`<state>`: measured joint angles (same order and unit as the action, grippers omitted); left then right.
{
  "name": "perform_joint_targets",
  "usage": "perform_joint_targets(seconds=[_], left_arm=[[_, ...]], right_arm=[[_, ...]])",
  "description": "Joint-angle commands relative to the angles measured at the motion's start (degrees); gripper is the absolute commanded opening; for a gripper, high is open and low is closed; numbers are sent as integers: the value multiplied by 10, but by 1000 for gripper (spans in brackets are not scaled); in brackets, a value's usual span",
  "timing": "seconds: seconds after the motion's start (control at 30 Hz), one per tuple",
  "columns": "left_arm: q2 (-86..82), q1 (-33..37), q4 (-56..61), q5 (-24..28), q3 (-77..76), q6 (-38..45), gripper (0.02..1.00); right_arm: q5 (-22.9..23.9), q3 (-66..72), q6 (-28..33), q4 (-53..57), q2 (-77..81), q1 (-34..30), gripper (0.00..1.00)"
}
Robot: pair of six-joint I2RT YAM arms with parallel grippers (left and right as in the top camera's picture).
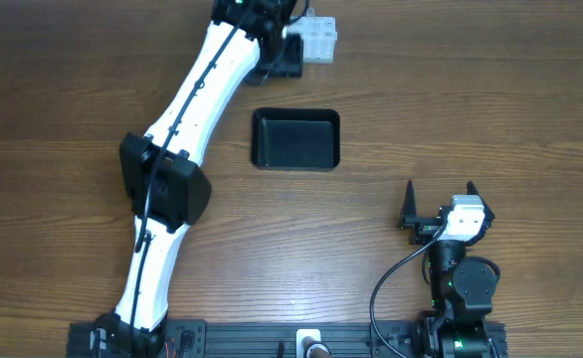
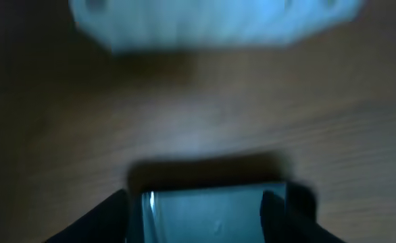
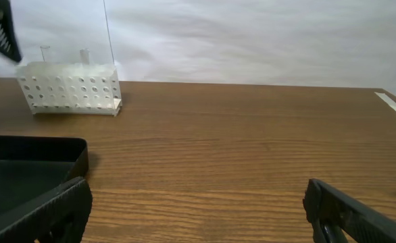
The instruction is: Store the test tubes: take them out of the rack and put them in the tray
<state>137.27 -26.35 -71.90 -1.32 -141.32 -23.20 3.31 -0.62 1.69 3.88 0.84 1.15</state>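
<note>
The white perforated rack (image 1: 318, 40) stands at the table's far edge; in the right wrist view two clear tubes (image 3: 84, 54) stick up from the rack (image 3: 69, 90). My left gripper (image 1: 284, 52) hangs in front of the rack, above the table. In its own blurred view the rack (image 2: 211, 20) lies ahead, and the tray shows in the gap between the fingers of the left gripper (image 2: 205, 202), which is open and empty. The black tray (image 1: 296, 115) sits mid-table. My right gripper (image 1: 439, 201) stands open and holds nothing at the near right.
Bare wooden tabletop surrounds the tray (image 3: 36, 150). A white wall backs the table's far edge beyond the rack. The left arm's white link (image 1: 197, 94) runs diagonally over the table's left half.
</note>
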Motion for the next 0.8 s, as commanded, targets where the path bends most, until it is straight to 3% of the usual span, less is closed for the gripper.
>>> perform_joint_targets(seconds=[0.03, 0.23, 0.5, 0.8], left_arm=[[-22, 0, 63, -64, -12, 3, 656], [-21, 11, 135, -105, -12, 5, 673], [7, 41, 206, -105, -12, 7, 676], [51, 32, 268, -101, -12, 96, 656]], right_arm=[[-5, 3, -2, 2, -6, -5, 991], [-5, 3, -2, 2, -6, -5, 991], [-5, 3, -2, 2, -6, -5, 991], [-5, 3, -2, 2, -6, -5, 993]])
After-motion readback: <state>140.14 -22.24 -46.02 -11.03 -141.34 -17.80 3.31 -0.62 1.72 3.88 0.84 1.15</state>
